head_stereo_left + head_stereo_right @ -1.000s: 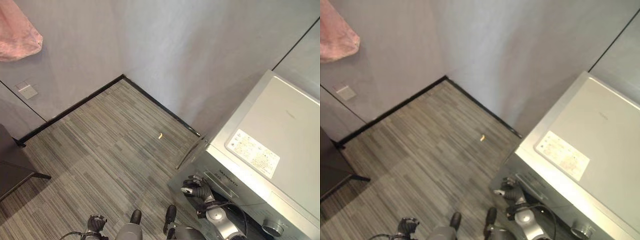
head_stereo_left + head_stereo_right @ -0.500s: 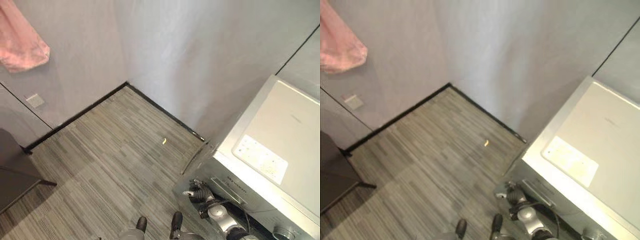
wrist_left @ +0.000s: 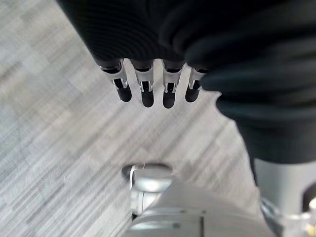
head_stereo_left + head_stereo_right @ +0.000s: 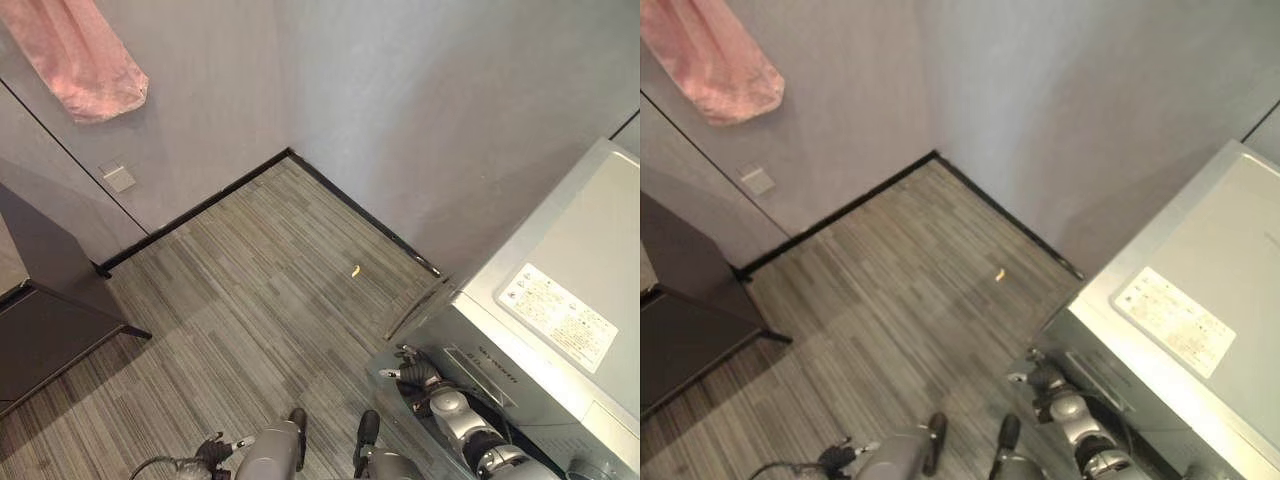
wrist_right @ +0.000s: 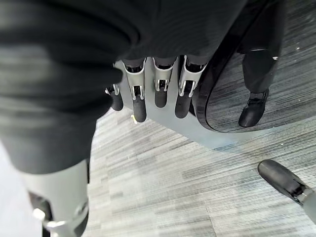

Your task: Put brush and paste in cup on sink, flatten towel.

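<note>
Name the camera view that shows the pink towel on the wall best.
The left eye view: the pink towel hangs against the grey wall at upper left, its rounded lower end fully visible. The right eye view shows the same towel in the same corner, cropped slightly more at the top. The wrist views look at floor past each robot hand, both empty.

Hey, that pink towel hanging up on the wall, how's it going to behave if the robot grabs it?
The pink towel hangs in soft folds with a rounded, drooping bottom edge, so it is probably floppy and will sag around whatever grips it. It looks thin, so likely light. Cloth like this should not slip much, but it may bunch rather than stay flat.
</note>
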{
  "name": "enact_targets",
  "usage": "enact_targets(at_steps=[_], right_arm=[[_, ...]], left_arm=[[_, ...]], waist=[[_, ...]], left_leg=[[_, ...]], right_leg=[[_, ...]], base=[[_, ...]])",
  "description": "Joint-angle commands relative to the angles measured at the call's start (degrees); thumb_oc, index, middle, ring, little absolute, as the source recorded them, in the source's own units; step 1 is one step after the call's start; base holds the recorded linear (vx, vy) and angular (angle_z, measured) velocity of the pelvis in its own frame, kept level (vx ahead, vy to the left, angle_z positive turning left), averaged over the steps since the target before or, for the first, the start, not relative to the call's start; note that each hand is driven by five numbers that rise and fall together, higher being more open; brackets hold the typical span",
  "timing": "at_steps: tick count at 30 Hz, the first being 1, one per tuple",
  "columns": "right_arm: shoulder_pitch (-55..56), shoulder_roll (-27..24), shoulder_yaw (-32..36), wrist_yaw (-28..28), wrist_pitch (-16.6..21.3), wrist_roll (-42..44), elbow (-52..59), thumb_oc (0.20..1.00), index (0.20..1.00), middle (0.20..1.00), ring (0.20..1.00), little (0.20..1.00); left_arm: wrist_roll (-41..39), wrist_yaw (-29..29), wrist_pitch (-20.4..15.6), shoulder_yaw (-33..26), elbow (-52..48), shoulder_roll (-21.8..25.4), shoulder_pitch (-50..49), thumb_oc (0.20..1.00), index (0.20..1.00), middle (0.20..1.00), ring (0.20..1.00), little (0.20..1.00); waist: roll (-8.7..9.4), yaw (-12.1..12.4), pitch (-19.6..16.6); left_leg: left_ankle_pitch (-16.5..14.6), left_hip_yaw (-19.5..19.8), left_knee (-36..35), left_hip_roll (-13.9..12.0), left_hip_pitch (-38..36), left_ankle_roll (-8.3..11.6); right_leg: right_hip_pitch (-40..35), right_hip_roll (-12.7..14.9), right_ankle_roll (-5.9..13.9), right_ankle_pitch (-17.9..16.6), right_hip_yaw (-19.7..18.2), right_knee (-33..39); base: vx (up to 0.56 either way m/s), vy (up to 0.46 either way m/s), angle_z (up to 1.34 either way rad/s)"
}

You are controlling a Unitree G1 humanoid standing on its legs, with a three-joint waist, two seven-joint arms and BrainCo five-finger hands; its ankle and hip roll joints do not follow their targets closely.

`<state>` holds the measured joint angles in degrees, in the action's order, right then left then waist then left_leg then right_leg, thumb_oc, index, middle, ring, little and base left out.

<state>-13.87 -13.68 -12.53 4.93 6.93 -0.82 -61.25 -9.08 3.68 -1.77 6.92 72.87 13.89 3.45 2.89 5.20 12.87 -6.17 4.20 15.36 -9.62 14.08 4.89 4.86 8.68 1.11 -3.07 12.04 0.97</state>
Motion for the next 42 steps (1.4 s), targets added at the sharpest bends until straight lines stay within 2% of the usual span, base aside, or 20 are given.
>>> enact_targets(at_steps=[1, 3, 5, 7, 9, 10, 11, 12, 15, 16, 19, 24, 33, 35, 36, 37, 38, 40, 41, 42], right_arm=[[7.49, -9.08, 2.89, 4.47, -6.14, 1.8, -6.26, 1.0, 1.0, 1.0, 1.0, 1.0], [8.35, -9.22, 3.7, 5.1, -6.51, 1.16, -6.82, 1.0, 1.0, 1.0, 1.0, 1.0], [8.61, -9.58, 4.41, 5.22, -6.87, 0.56, -9.13, 1.0, 1.0, 1.0, 1.0, 1.0], [8.89, -8.4, 6.09, 5.34, -7.36, 0.64, -9.45, 1.0, 1.0, 1.0, 1.0, 1.0], [9.04, -7.3, 6.29, 5.09, -8.21, 0.35, -8.42, 1.0, 1.0, 1.0, 1.0, 1.0], [9.0, -6.57, 5.69, 4.79, -8.26, -0.23, -8.06, 1.0, 1.0, 1.0, 1.0, 1.0], [8.86, -5.98, 5.18, 4.83, -7.87, -0.11, -7.95, 1.0, 1.0, 1.0, 1.0, 1.0], [9.11, -5.65, 5.39, 4.82, -7.54, 0.71, -7.83, 1.0, 1.0, 1.0, 1.0, 1.0], [9.7, -4.84, 6.42, 5.25, -7.21, 3.15, -8.07, 1.0, 1.0, 1.0, 1.0, 1.0], [9.7, -4.84, 6.42, 5.25, -7.21, 3.15, -8.07, 1.0, 1.0, 1.0, 1.0, 1.0], [9.34, -4.25, 7.07, 5.27, -7.12, 6.07, -9.03, 1.0, 1.0, 1.0, 1.0, 1.0], [7.41, -3.77, 9.2, 5.01, -6.45, 12.41, -9.1, 1.0, 1.0, 1.0, 1.0, 1.0], [5.27, -2.16, 7.66, 3.47, -7.16, 13.98, -7.95, 1.0, 1.0, 1.0, 1.0, 1.0], [6.26, -1.56, 7.65, 3.27, -6.87, 14.22, -8.52, 1.0, 1.0, 1.0, 1.0, 1.0], [7.11, -1.33, 7.08, 3.0, -6.92, 13.76, -8.94, 1.0, 1.0, 1.0, 1.0, 1.0], [7.1, -1.31, 7.08, 3.0, -6.92, 13.76, -8.94, 1.0, 1.0, 1.0, 1.0, 1.0], [7.82, -1.4, 5.41, 2.52, -6.52, 12.95, -8.3, 1.0, 1.0, 1.0, 1.0, 1.0], [7.94, -1.48, 4.99, 2.43, -6.7, 12.49, -8.48, 1.0, 1.0, 1.0, 1.0, 1.0], [8.2, -1.99, 5.13, 2.46, -6.94, 12.47, -8.99, 1.0, 1.0, 1.0, 1.0, 1.0], [8.12, -2.1, 4.92, 2.4, -7.21, 12.42, -9.25, 1.0, 1.0, 1.0, 1.0, 1.0]], left_arm=[[1.16, 1.93, -0.18, 1.27, 0.56, -1.23, -3.11, 1.0, 1.0, 1.0, 1.0, 1.0], [2.28, 2.66, -0.07, 1.6, 0.43, -0.98, -2.7, 1.0, 1.0, 1.0, 1.0, 1.0], [4.11, 3.45, -0.83, 3.04, 0.01, -1.37, -2.05, 1.0, 1.0, 1.0, 1.0, 1.0], [5.0, 3.99, -0.72, 3.17, -0.6, -1.16, -1.54, 1.0, 1.0, 1.0, 1.0, 1.0], [4.86, 4.06, -0.48, 2.36, -0.84, 0.01, -2.16, 1.0, 1.0, 1.0, 1.0, 1.0], [5.19, 3.96, -0.22, 1.98, -0.85, 0.69, -2.52, 1.0, 1.0, 1.0, 1.0, 1.0], [6.6, 3.39, 0.43, 1.93, 0.1, 1.01, -3.5, 1.0, 1.0, 1.0, 1.0, 1.0], [7.6, 3.13, 0.62, 1.93, 1.04, 1.11, -3.84, 1.0, 1.0, 1.0, 1.0, 1.0], [8.93, 2.67, 1.1, 1.83, 2.77, 1.03, -4.62, 1.0, 1.0, 1.0, 1.0, 1.0], [8.93, 2.67, 1.09, 1.83, 2.78, 1.03, -4.62, 1.0, 1.0, 1.0, 1.0, 1.0], [8.47, 2.06, 1.27, 1.45, 2.99, 0.53, -4.39, 1.0, 1.0, 1.0, 1.0, 1.0], [5.07, 0.89, 0.72, 1.7, 2.18, -0.76, -3.28, 1.0, 1.0, 1.0, 1.0, 1.0], [-6.12, -2.33, 0.72, -1.87, 1.75, -0.87, -1.28, 1.0, 1.0, 1.0, 1.0, 1.0], [-8.22, -2.44, 0.71, -3.09, 1.99, -0.74, -0.76, 1.0, 1.0, 1.0, 1.0, 1.0], [-11.03, -2.07, 0.59, -4.43, 2.0, -0.56, -1.35, 1.0, 1.0, 1.0, 1.0, 1.0], [-11.03, -2.07, 0.59, -4.44, 2.0, -0.54, -1.35, 1.0, 1.0, 1.0, 1.0, 1.0], [-14.87, -2.41, 0.57, -5.57, 0.61, -1.04, -1.88, 1.0, 1.0, 1.0, 1.0, 1.0], [-14.93, -2.49, 0.61, -5.61, 0.46, -1.17, -1.82, 1.0, 1.0, 1.0, 1.0, 1.0], [-15.75, -2.26, 0.69, -5.63, -0.26, -1.65, -1.58, 1.0, 1.0, 1.0, 1.0, 1.0], [-16.46, -2.41, 0.55, -5.98, -0.6, -1.77, -1.65, 1.0, 1.0, 1.0, 1.0, 1.0]], waist=[[-2.9, -1.93, -0.07], [-3.67, -2.42, -0.67], [-5.05, -2.75, -1.63], [-4.2, -3.04, -2.62], [-2.62, -2.79, -2.37], [-2.25, -2.07, -2.26], [-2.64, -1.72, -1.84], [-2.62, -2.1, -1.71], [-2.29, -2.53, -1.43], [-2.3, -2.52, -1.39], [-1.5, -3.17, -1.09], [-1.16, -3.3, -0.14], [-0.79, -3.82, 0.67], [-0.25, -3.94, -0.22], [-0.27, -4.32, -1.42], [-0.15, -4.48, -1.56], [-0.38, -4.31, -1.04], [-0.24, -4.43, -0.88], [-0.35, -4.18, 0.57], [-0.28, -3.73, 1.1]], left_leg=[[10.32, -0.22, -13.74, -6.46, -1.94, 0.67], [12.38, -0.09, -16.92, -9.46, -2.68, 2.1], [11.52, 1.84, -16.23, -9.22, -3.35, 3.38], [6.86, 2.2, -12.46, -4.6, -3.34, 3.51], [4.14, 0.99, -9.24, -0.83, -3.44, 1.9], [3.51, -0.6, -8.94, -0.09, -3.8, 1.1], [3.43, -2.51, -9.3, 1.11, -4.79, -0.33], [3.57, -2.89, -9.67, 2.06, -5.43, -0.88], [3.22, -3.77, -10.46, 5.01, -6.74, -2.36], [3.2, -3.78, -10.45, 4.99, -6.8, -2.35], [2.21, -3.62, -10.02, 7.78, -7.17, -3.71], [0.33, -3.37, -8.1, 9.72, -6.27, -4.6], [-1.71, 2.34, -10.83, 7.36, -11.31, -2.95], [-2.62, 4.17, -12.79, 5.6, -15.21, -1.75], [-3.38, 5.0, -12.24, 2.47, -17.0, -0.59], [-3.21, 5.14, -12.28, 2.63, -16.77, -0.62], [-1.52, 5.01, -4.15, 0.32, -14.5, 0.22], [0.01, 4.37, -0.56, 0.33, -12.26, -0.16], [1.92, 1.06, 7.28, 0.64, -8.09, -1.02], [0.64, 1.12, 9.24, 3.03, -6.56, -1.78]], right_leg=[[-1.43, 1.31, 5.84, 12.02, -0.31, -9.0], [-0.95, 3.6, 6.98, 12.4, -0.4, -11.19], [-2.38, 6.8, 8.89, 11.95, 0.41, -11.06], [-3.66, 11.79, 10.88, 5.29, 0.02, -8.51], [-1.44, 15.64, 9.5, -1.74, 1.71, -10.05], [-0.2, 16.41, 8.58, -1.89, 4.41, -11.67], [1.22, 13.91, 7.47, 0.94, 7.33, -14.69], [1.27, 10.12, 7.01, 3.99, 5.98, -13.64], [1.37, 4.98, 6.56, 6.08, 6.06, -11.26], [1.32, 4.97, 6.55, 6.1, 6.05, -11.27], [0.87, 0.69, 6.37, 6.4, 1.67, -7.57], [1.19, 0.39, 7.05, 4.19, 0.12, -5.3], [9.5, 0.61, 8.68, 0.4, -3.71, -0.98], [8.61, -0.35, 8.01, 0.64, -4.58, -3.28], [7.94, -1.48, 6.91, 2.09, -3.31, -6.12], [8.09, -1.3, 6.94, 2.01, -3.23, -6.07], [5.62, -2.97, 4.49, 5.12, -1.36, -7.72], [4.66, -3.03, 3.74, 5.83, -0.68, -7.29], [2.12, -3.29, 2.22, 7.08, 0.57, -6.92], [1.32, -3.43, 1.99, 7.36, 0.64, -6.56]], base=[[0.0, 0.372, 0.21], [-0.01, 0.556, 0.32], [0.02, 0.694, 0.38], [0.03, 0.682, 0.24], [-0.01, 0.564, 0.0], [-0.03, 0.693, -0.48], [-0.04, 0.658, -0.88], [-0.03, 0.496, -1.0], [-0.02, 0.343, -0.19], [0.0, 0.159, 0.09], [0.03, 0.151, 0.03], [0.08, 0.061, 0.0], [0.26, -0.129, 0.07], [0.58, -0.386, 0.81], [0.52, -0.4, 1.09], [0.64, -0.6, 1.03], [0.39, -0.438, 0.7], [0.27, -0.344, 0.67], [0.12, -0.211, 0.52], [0.12, -0.211, 0.24]])
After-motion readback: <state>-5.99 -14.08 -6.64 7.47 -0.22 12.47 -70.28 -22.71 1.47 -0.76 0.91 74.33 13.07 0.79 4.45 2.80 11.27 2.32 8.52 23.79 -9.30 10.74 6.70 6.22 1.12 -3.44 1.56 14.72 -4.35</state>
